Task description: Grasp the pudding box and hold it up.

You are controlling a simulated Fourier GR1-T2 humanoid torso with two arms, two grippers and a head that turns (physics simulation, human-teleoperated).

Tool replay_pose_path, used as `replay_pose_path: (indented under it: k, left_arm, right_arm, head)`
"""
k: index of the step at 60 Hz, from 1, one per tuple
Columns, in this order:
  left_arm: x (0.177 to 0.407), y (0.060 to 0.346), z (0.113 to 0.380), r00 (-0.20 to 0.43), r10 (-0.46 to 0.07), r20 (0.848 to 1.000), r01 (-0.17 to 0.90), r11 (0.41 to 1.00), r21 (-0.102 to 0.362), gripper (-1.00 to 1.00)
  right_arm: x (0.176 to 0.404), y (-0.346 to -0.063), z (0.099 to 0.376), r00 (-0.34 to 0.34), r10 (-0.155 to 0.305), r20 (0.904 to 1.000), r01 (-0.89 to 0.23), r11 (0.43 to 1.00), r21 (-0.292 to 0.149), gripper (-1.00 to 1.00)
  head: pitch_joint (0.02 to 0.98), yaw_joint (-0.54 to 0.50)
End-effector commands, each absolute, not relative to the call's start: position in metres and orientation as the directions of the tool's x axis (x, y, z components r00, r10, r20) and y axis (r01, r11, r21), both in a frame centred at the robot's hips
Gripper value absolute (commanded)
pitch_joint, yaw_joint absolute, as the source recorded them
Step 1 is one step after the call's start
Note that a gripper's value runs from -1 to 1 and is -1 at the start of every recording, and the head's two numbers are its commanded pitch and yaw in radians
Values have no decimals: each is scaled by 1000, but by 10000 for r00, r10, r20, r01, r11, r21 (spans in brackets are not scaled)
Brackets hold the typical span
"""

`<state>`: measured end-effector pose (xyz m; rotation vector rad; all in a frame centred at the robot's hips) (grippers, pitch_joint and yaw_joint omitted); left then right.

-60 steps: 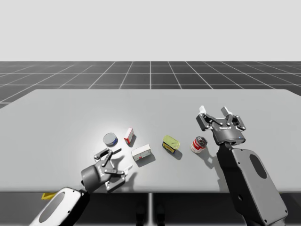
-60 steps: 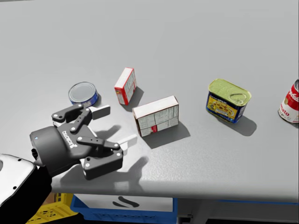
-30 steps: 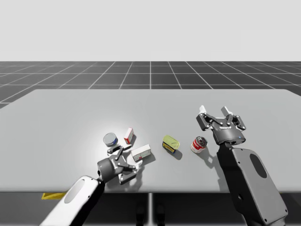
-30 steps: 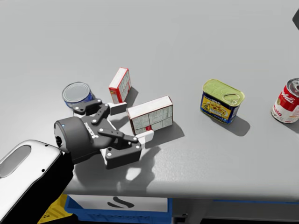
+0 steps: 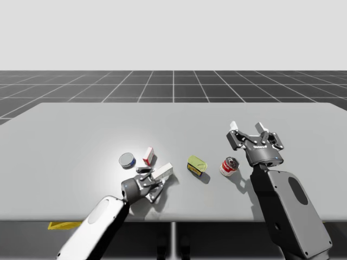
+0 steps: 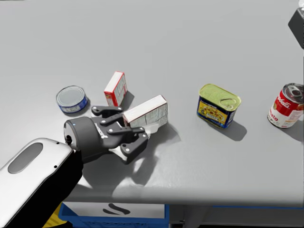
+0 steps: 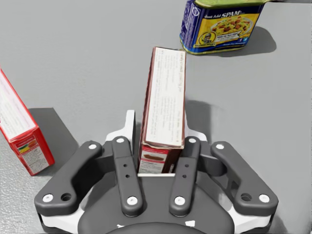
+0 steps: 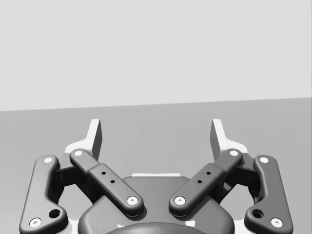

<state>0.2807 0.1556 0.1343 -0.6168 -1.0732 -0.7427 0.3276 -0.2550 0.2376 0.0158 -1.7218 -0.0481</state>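
Observation:
The pudding box (image 7: pixel 163 97), white with dark red-brown edges, stands on its narrow side between the fingers (image 7: pixel 129 127) of my left gripper (image 7: pixel 158 129). Both fingers press its long faces, so the gripper is shut on it. In the head view the pudding box (image 6: pixel 147 111) is tilted, its far end higher, with the left gripper (image 6: pixel 135 130) at its near end. The high view shows the box (image 5: pixel 162 171) and left gripper (image 5: pixel 153 179) near the table's front edge. My right gripper (image 5: pixel 248 127) hangs open above the table at the right, with nothing between its fingers (image 8: pixel 156 134).
A small red box (image 6: pixel 115 88) and a low blue can (image 6: pixel 71 98) lie just left of the pudding box. A rectangular blue can with a yellow lid (image 6: pixel 218 104) and a red-and-white round can (image 6: pixel 285 105) stand to its right. The table's front edge (image 6: pixel 190 202) is close.
My left gripper has moved forward and right to the pudding box and shut on it, and the box has tipped up. My head has turned a little. The right arm has not moved.

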Motion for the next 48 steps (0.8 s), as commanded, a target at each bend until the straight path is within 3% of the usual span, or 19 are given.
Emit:
replay_pose_path:
  k: [1, 13, 34, 48]
  left_arm:
    - [279, 157, 128, 3023, -2548, 9185, 7948, 5994, -953, 965]
    - [275, 156, 126, 3060, -2725, 9122, 8153, 5697, -1034, 1000]
    - [273, 157, 124, 3077, -2781, 9099, 8248, 5547, -1094, 1000]
    - [270, 156, 126, 2954, -2728, 9156, 8318, 5449, -1060, 1000]
  right_arm:
    - [328, -256, 238, -1527, -384, 9875, 185, 9990, 417, -1000]
    - [328, -258, 239, -1548, -402, 9871, 215, 9988, 440, -1000]
    - [327, -260, 240, -1574, -486, 9863, 247, 9983, 531, -1000]
    - [327, -261, 240, -1611, -407, 9861, 173, 9989, 440, -1000]
  head:
    - [879, 59]
    - [787, 63]
    - [541, 76]
    - [466, 77]
